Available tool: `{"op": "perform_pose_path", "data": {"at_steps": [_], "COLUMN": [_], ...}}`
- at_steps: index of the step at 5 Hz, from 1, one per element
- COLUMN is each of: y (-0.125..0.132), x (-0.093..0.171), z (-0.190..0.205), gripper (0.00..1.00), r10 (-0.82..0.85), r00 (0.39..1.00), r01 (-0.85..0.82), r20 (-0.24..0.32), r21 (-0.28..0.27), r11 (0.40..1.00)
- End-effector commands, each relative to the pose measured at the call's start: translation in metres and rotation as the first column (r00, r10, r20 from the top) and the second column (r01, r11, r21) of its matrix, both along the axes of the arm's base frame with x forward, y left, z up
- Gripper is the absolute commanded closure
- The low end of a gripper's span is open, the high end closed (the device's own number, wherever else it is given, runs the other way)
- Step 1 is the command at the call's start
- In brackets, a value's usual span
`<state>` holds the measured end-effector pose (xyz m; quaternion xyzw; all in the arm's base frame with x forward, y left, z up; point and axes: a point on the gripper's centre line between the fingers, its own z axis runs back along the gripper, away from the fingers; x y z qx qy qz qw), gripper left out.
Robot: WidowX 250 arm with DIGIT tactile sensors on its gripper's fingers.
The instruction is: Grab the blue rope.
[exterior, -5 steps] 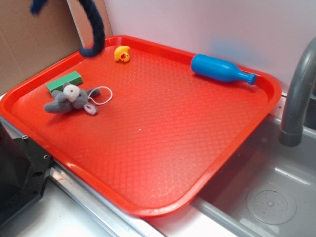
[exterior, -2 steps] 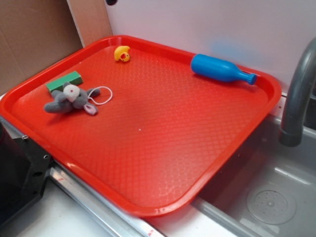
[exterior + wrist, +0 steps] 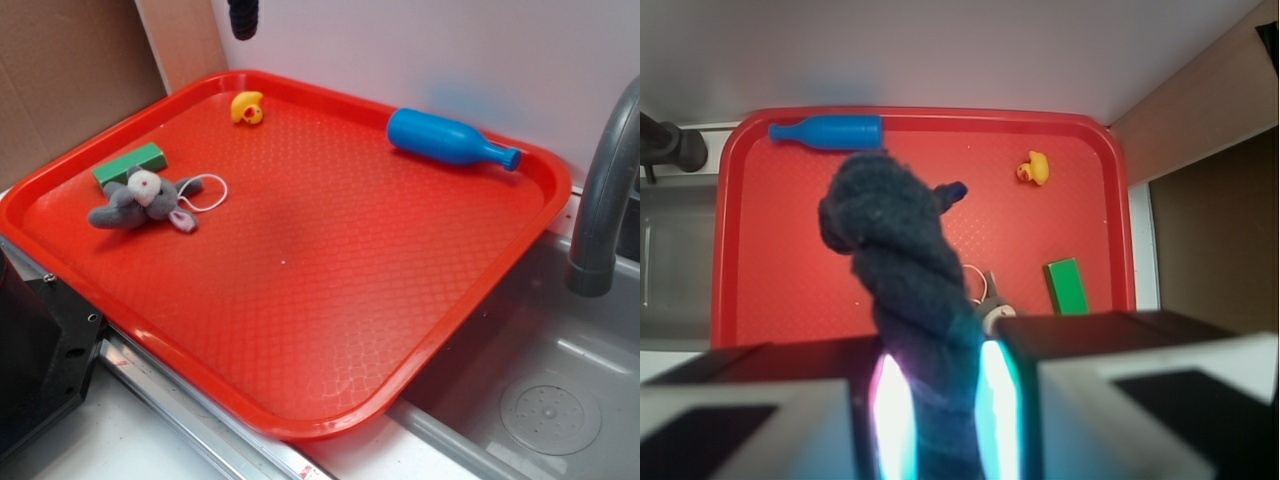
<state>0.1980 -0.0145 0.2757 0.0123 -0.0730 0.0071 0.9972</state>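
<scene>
The gripper (image 3: 938,400) is clamped on the blue rope (image 3: 902,290), its 2 fingers (image 3: 892,412) pressing the twisted strand from either side in the wrist view. The rope hangs from the jaws well above the red tray (image 3: 750,290), no part of it visibly touching the surface. In the exterior view only 1 dark rope end (image 3: 242,18) shows at the top edge; the gripper itself is out of that frame. On the tray lie the blue plastic bottle (image 3: 448,139), the yellow duck (image 3: 247,107), the green block (image 3: 129,164) and the grey plush mouse (image 3: 140,201). The grab looks done: rope held and lifted clear, with nothing evident left.
</scene>
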Motion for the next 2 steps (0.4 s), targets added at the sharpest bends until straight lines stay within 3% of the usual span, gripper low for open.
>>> {"op": "perform_pose_path", "data": {"at_steps": [1,2], "y": [-0.0029,-0.0049], "x": [-0.0137,-0.0116], "z": [-0.0069,-0.0099], "gripper": [1.0,1.0], "r10": [-0.004,-0.015], "r00": [1.0,1.0], "r01": [0.004,0.015], "r20": [0.002,0.002], "r21": [0.014,0.025], "r11": [1.0,1.0]}}
